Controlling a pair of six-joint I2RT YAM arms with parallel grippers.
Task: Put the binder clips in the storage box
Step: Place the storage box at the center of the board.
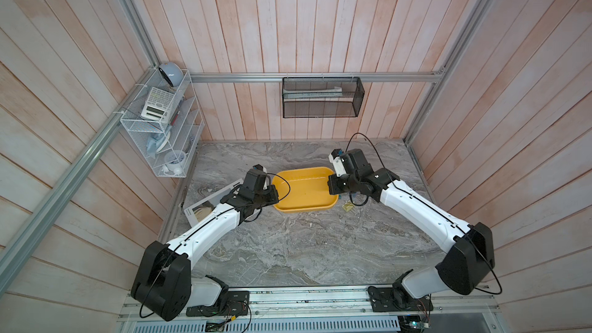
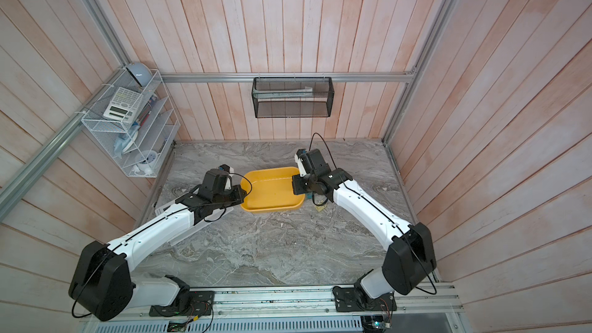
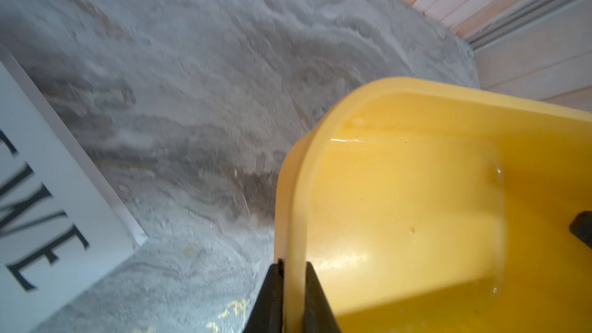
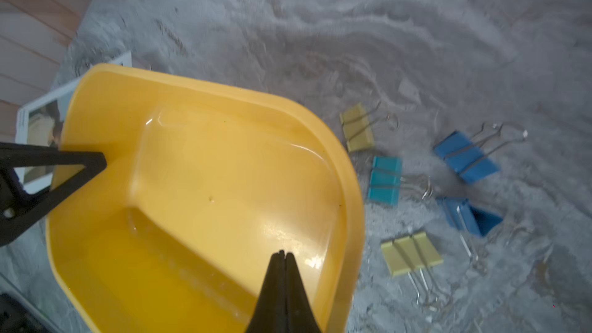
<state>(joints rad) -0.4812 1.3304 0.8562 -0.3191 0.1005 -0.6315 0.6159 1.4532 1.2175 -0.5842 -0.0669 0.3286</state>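
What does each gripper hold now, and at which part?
The left gripper pinches the storage box at its rim; the right gripper is shut, holding nothing.

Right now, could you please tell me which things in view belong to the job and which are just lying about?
Job: storage box, its rim clamped by the left end effector; beside it teal clip, two blue clips, two pale yellow clips.
Lying about: magazine, white wire rack, calculator, black mesh basket.

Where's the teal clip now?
Right wrist view: the teal clip lies on the table outside the yellow box's rim, robot's right side, between two pale yellow clips.
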